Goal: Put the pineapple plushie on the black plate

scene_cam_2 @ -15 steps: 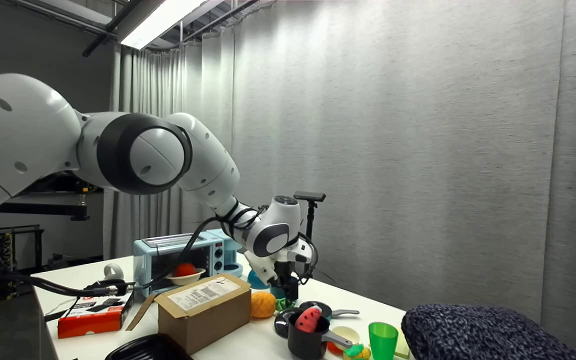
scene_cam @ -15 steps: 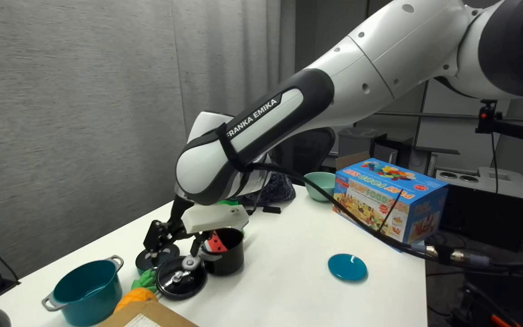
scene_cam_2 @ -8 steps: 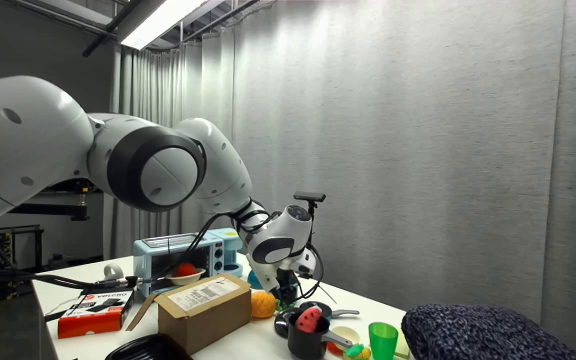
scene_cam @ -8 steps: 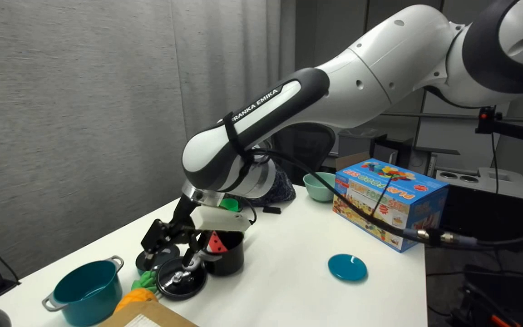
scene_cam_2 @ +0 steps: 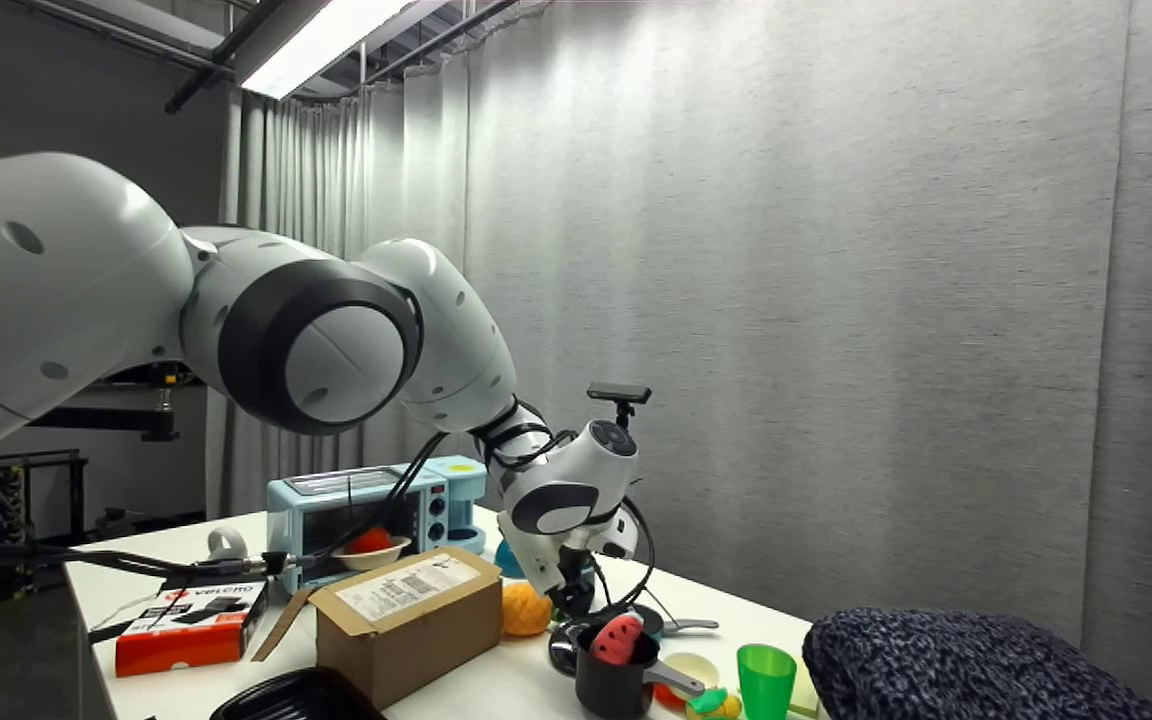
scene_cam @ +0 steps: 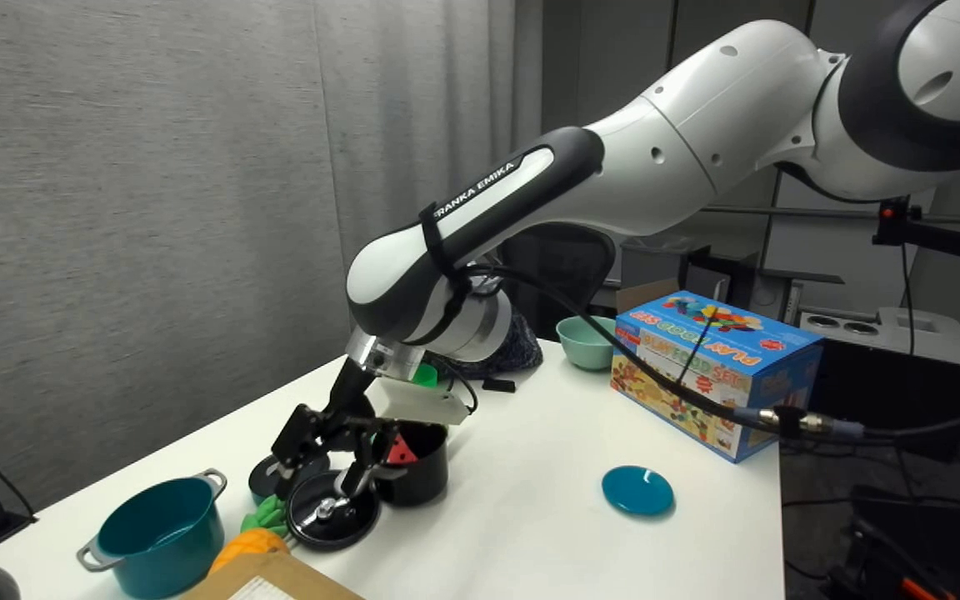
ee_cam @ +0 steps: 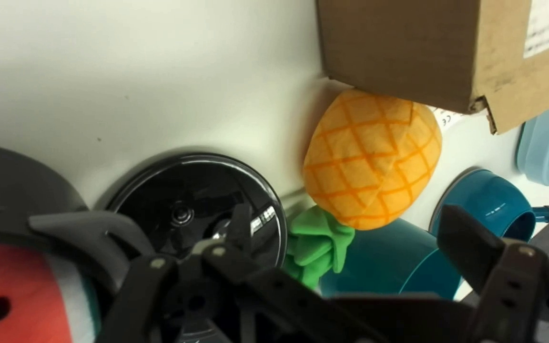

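Observation:
The pineapple plushie (ee_cam: 372,159) (scene_cam_2: 526,609) lies on its side on the white table, orange body against the cardboard box and green tuft toward the teal pot. It shows in both exterior views, partly hidden by the box (scene_cam: 248,546). A glossy round black piece with a shiny middle, which fits the black plate (scene_cam: 322,527), lies flat beside the tuft. It also shows in the wrist view (ee_cam: 160,205). My gripper (ee_cam: 353,233) is open and empty. In both exterior views it hangs above the tuft and the black plate (scene_cam: 319,475) (scene_cam_2: 576,598), apart from the plushie's body.
A black saucepan (scene_cam: 426,475) holding a watermelon toy stands beside the black plate. A teal pot (scene_cam: 163,542), a dark pan (scene_cam: 309,462) and a cardboard box (scene_cam_2: 416,640) stand close around. A blue disc (scene_cam: 637,490) and a play food box (scene_cam: 713,367) lie further off.
My arm and wrist have shifted toward the black saucepan and tilted. The fingertips are slightly lower and still open. The plushie and the other objects have not moved.

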Controlling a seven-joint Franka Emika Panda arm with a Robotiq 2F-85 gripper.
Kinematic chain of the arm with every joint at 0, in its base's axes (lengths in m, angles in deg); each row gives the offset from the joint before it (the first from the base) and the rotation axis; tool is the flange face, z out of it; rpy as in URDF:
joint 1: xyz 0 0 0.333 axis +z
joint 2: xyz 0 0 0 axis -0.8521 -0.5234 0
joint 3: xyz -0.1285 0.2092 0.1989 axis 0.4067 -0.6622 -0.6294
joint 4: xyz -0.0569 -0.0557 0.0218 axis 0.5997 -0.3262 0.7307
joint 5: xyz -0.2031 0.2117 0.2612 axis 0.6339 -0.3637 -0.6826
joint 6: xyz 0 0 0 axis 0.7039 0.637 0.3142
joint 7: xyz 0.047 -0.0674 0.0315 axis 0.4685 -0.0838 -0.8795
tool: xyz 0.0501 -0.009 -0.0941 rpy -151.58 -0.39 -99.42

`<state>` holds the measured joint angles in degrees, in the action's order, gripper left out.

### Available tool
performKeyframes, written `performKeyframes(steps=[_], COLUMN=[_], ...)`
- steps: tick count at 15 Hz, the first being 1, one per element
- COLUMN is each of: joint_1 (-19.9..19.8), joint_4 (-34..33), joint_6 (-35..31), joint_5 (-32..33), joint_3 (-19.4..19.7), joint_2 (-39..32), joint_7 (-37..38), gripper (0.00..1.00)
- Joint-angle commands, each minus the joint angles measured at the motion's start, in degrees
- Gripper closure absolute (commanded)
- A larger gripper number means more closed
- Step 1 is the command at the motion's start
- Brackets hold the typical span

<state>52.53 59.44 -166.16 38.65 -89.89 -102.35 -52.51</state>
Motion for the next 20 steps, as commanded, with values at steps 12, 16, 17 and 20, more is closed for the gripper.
performKeyframes(steps=[12,16,17,20], joint_1=[7.89,10.5,10.96,12.87], joint_4=[-13.68,-18.25,-18.86,-22.35], joint_6=[2.51,5.89,6.68,9.77], joint_5=[3.56,6.05,6.91,9.87], joint_3=[2.96,4.65,5.25,7.68], joint_2=[-7.93,-11.06,-11.46,-13.46], joint_7=[1.86,3.1,3.15,4.86], gripper=[0.0,0.0,0.0,0.29])
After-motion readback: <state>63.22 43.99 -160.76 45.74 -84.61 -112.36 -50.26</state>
